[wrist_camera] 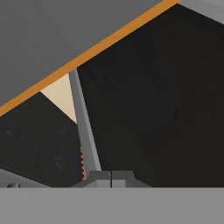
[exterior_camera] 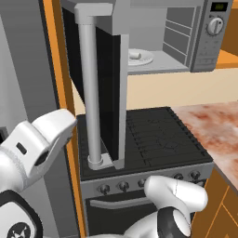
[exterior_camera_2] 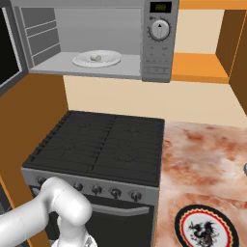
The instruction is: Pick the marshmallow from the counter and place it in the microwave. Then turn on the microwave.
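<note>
- The white robot arm is seen lowest and nearest in both base views, in front of the black-doored oven with its row of knobs.
- The gripper is seen at the bottom of the hand view, where the jaws are pressed together with nothing between them.
- Just beyond the fingertips in the hand view, a dark glass panel and a grey edge strip are shown at close range; an orange strip runs diagonally above them.
- The black stovetop with grates lies above the oven front.
- To the right of the stovetop, the pinkish-red, brown and white mottled stone desk is found, carried on orange cabinet fronts.
- A round black-and-red rimmed plate with a dark emblem lies on the near part of the desk.
- Farther back and higher, the large silver-grey microwave is mounted, with its dark glass door swung wide open; the long grey bar handle stands upright in the left base view.
- Inside the cavity, a round white plate rests on the floor of the microwave.
- The tiny off-white marshmallow is seen lying on that plate, inside the microwave.
- The round dial and small digital display are placed on the right-hand panel.
</note>
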